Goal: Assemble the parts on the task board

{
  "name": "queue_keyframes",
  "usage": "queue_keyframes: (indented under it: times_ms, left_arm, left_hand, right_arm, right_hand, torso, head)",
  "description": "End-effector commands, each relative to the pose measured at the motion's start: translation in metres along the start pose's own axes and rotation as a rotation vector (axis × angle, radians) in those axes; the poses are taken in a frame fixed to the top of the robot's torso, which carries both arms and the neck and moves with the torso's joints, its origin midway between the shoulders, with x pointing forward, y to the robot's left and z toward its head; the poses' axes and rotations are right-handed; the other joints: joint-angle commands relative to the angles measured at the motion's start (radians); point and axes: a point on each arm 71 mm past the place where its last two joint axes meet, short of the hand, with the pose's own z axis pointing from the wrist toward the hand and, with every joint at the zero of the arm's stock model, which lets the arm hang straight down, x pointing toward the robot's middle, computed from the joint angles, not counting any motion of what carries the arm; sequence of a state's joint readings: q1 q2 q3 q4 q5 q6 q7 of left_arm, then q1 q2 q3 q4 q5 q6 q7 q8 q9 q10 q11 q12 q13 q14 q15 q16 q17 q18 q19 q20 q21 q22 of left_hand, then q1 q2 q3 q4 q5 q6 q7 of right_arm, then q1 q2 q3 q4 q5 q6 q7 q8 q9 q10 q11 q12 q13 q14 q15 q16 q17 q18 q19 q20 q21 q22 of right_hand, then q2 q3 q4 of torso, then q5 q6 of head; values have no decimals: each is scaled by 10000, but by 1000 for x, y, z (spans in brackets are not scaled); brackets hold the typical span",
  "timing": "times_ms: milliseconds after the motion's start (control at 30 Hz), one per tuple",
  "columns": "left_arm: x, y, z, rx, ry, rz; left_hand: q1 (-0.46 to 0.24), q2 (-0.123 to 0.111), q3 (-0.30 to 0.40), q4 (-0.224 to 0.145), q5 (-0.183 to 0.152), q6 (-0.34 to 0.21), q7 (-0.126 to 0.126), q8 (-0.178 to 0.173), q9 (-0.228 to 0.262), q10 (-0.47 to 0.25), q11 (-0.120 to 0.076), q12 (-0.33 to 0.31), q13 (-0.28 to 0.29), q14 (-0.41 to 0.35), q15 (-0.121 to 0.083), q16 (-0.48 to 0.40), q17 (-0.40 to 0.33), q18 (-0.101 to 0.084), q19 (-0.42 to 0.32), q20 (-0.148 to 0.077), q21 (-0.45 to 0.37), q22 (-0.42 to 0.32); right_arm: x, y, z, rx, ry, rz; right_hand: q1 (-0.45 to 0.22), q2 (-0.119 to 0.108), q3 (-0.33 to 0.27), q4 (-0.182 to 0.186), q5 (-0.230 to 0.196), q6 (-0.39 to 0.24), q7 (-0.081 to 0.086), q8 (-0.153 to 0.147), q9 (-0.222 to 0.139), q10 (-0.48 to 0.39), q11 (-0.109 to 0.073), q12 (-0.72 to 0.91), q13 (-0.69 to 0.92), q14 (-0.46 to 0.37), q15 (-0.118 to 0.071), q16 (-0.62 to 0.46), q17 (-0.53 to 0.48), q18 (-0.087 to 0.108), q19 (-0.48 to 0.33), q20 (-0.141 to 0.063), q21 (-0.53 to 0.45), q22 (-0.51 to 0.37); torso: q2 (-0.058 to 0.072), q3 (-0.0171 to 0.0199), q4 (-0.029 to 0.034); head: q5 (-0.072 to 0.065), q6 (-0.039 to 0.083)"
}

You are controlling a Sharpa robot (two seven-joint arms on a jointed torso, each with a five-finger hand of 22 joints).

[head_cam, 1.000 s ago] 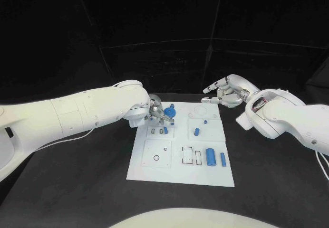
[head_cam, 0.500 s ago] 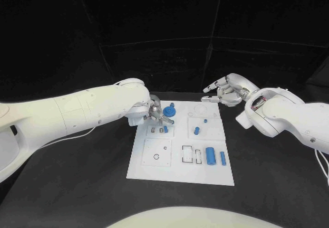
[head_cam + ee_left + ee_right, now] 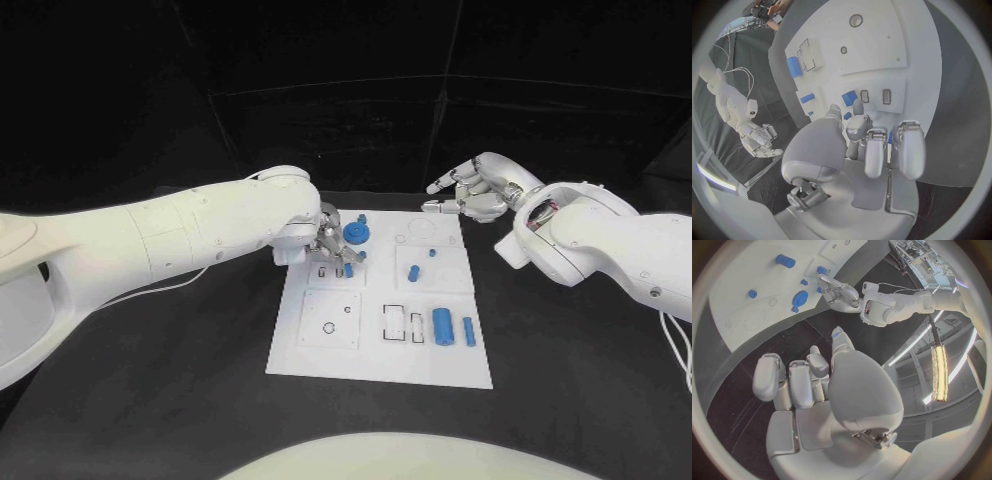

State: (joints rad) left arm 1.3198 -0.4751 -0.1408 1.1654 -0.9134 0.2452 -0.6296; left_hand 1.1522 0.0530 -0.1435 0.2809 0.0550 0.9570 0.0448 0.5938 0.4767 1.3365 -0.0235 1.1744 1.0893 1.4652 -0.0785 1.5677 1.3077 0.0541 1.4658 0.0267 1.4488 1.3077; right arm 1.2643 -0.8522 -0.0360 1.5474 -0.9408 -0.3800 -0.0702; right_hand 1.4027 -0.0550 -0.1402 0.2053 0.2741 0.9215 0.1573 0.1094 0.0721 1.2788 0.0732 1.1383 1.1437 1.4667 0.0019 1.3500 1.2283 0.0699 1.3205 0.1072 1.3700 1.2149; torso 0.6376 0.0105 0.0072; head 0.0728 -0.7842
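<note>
The robot's left white arm reaches in across the picture's left side, its forearm angled toward the far middle, ending in the silver many-fingered left hand (image 3: 330, 243), which points downward with its fingertips bunched close together. In the left wrist view that hand's (image 3: 856, 150) fingers extend forward side by side, the thumb set against them — whether anything is pinched between the tips cannot be made out. The right white arm bends in from the right edge, its elbow low and wrist raised; the silver right hand (image 3: 464, 196) hangs in the air, fingers apart and lightly curled, holding nothing.
</note>
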Motion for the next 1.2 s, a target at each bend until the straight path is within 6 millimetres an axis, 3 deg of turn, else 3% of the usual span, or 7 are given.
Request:
queue_keyframes:
  times_ms: [33, 1200]
  left_arm:
    - [1, 0, 1, -62, 169, 196]
    - [5, -7, 4, 56, 421, 386]
  left_hand:
    - [21, 74, -13, -51, -15, -92, 12, 56, 21, 22, -21, 44, 10, 1056, -86, 31, 2631, -107, 375, -53, 62, 407]
    - [496, 209, 121, -351, -11, -248, 3, 257, 275, 42, -31, 89, 45, 1056, -94, 31, 2631, -110, 367, -61, 77, 446]
  right_arm:
    - [-1, 1, 0, -27, -15, 18]
    - [0, 1, 4, 15, 30, 5]
  right_hand:
    - [7, 91, -65, -1, 37, 51, -19, 27, -6, 15, -50, -51, -16, 303, -91, -45, -12, 137, -73, -27, -36, -10]
    - [21, 128, -81, 12, 96, 42, -18, 33, -8, 13, -50, -48, -21, 305, -92, -53, -14, 138, -74, -29, -48, -23]
  torso:
    - [-3, 6, 5]
    - [5, 9, 5]
  head:
    - [-1, -9]
    - [-29, -118]
